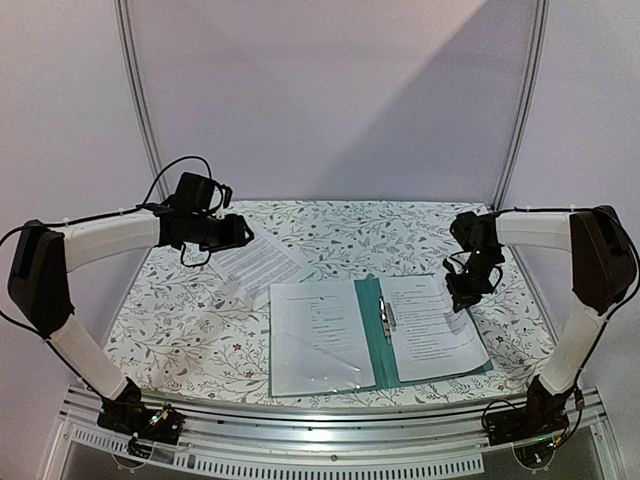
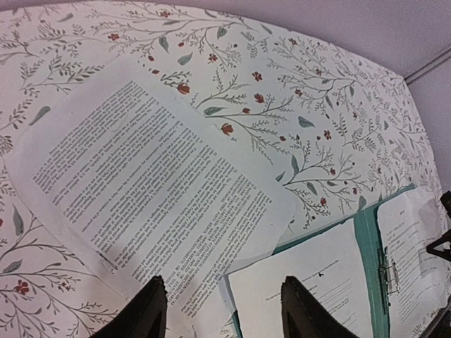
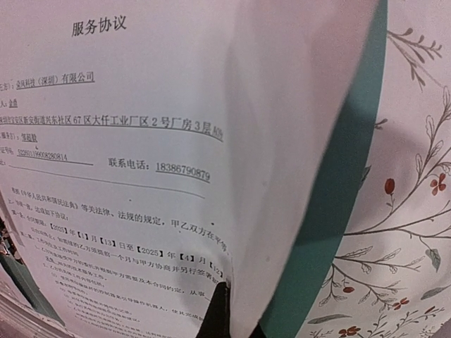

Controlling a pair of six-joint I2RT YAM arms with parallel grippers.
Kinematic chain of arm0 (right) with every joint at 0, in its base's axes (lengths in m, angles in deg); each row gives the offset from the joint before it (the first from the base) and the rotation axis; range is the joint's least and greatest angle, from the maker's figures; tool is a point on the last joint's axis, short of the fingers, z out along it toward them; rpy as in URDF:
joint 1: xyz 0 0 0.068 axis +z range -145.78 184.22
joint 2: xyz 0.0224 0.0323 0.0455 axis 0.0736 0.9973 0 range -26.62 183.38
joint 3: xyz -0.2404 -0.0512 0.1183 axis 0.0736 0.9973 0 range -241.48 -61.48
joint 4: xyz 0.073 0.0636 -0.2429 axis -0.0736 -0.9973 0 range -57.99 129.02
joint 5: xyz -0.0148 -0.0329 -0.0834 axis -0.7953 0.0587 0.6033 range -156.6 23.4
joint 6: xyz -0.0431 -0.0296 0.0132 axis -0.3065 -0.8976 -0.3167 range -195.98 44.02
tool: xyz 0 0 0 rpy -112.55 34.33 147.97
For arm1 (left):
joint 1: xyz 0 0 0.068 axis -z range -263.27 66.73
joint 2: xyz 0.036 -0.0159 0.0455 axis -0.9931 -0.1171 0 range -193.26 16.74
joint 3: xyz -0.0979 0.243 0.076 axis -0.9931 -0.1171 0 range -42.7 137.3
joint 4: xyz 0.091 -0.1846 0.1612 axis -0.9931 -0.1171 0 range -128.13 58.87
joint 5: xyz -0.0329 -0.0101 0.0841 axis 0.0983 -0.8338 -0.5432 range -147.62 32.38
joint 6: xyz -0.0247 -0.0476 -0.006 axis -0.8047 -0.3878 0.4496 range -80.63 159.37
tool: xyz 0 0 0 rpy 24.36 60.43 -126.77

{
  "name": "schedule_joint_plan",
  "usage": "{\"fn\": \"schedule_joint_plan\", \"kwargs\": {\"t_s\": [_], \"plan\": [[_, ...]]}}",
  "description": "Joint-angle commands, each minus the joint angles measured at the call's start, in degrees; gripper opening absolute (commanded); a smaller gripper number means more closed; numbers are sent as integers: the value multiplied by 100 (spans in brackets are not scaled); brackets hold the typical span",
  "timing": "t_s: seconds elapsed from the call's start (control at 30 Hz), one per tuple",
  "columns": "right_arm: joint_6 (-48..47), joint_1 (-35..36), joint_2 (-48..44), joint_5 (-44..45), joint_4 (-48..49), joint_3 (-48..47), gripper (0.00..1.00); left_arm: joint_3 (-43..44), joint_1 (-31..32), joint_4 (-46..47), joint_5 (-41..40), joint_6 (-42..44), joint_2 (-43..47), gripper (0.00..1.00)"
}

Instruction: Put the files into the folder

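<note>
The teal folder lies open in the middle of the table, with its silver clip along the spine. A printed sheet lies on its right half and a white page covers its left half. My right gripper is shut on the right sheet's far-right edge. In the right wrist view that sheet curls up over the gripper, with the folder beneath. Another loose sheet lies on the table behind the folder. My left gripper hovers open above this sheet, empty.
The table has a floral patterned cloth. In the left wrist view the folder and its clip show at the lower right. Metal frame posts rise at the back corners, and a rail runs along the near edge.
</note>
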Motion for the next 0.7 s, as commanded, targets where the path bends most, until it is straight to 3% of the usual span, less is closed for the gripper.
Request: {"fn": "schedule_joint_plan", "kwargs": {"t_s": [0.0, 0.1, 0.4, 0.67], "plan": [[-33, 42, 103, -43, 55, -144, 0, -90, -76, 83, 54, -32, -22, 56], [-36, 48, 138, 0, 6, -179, 1, -90, -77, 84, 70, -31, -30, 55], [-4, 47, 198, 46, -101, -219, 25, -81, -82, 76, 105, -23, -54, 55], [-4, 56, 191, 16, -130, -200, 38, -81, -83, 77, 110, -24, -58, 55]]}}
